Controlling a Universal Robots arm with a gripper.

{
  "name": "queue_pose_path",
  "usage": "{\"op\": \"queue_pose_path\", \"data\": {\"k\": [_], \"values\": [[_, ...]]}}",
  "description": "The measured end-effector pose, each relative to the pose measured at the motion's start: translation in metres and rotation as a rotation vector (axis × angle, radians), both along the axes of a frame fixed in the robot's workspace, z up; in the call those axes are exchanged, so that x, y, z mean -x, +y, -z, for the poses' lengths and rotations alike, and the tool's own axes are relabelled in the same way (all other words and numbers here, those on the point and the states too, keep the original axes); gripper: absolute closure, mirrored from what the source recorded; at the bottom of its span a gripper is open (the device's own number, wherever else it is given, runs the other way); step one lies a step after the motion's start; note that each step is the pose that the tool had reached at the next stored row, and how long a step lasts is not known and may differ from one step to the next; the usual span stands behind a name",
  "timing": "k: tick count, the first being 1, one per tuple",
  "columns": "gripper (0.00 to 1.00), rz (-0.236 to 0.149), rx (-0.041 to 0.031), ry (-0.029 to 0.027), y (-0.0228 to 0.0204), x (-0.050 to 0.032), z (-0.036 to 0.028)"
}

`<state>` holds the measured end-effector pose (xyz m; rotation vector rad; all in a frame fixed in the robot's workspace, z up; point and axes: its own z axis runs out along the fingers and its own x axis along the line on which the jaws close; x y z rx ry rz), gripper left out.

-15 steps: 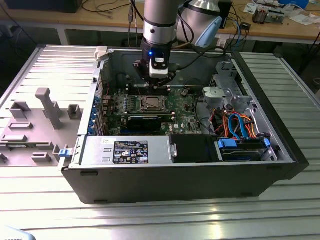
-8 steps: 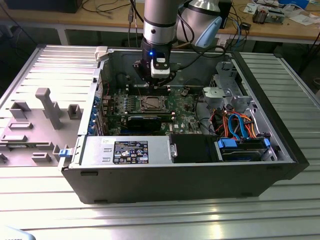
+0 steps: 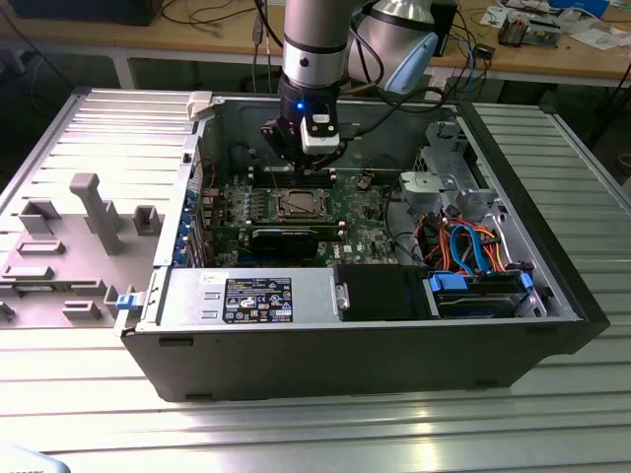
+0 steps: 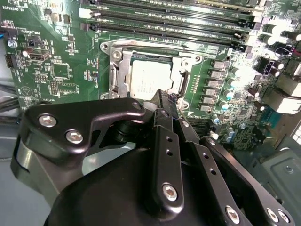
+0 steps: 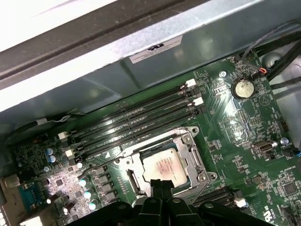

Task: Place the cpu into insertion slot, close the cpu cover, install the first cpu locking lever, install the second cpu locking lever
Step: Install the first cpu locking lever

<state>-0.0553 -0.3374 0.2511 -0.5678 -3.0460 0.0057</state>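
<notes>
**Q:** While you are hanging over the open case, where is your gripper sitting?

**A:** I am hovering my gripper (image 3: 304, 158) just above the motherboard (image 3: 365, 212), at the far side of the socket area in the exterior view. In both wrist views my fingers (image 4: 162, 110) are lying pressed together, clenched with nothing between them, and their tips are pointing at the near edge of the socket.

**Q:** And the cpu?

**A:** The cpu (image 5: 164, 167) is lying flat in the insertion slot (image 5: 194, 157), its dull silver top facing up. The cpu cover (image 4: 120, 70) is lying down around it, framing the chip through its square window; in the second wrist view the frame is looking flat on the socket.

**Q:** The locking levers?

**A:** I am seeing a thin wire lever (image 5: 101, 162) running along the side of the socket nearest the memory slots (image 5: 136, 120). Whether it is latched I cannot tell.

**Q:** Surroundings?

**A:** The computer case (image 3: 345, 345) is lying on its side on a ribbed metal table (image 3: 296, 414), with a grey fixture tray (image 3: 69, 246) just beside it at the exterior view's left.
</notes>
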Motion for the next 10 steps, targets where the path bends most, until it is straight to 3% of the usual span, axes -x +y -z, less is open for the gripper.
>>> {"op": "queue_pose_path", "data": {"k": [2,4,10], "values": [[0.89,-0.017,-0.0088,0.0001,0.0,0.0,0.0],[0.89,-0.029,-0.0117,0.0,0.0,-0.0001,0.0001],[0.89,-0.107,-0.0118,0.0006,-0.0001,0.0,0.0]]}}
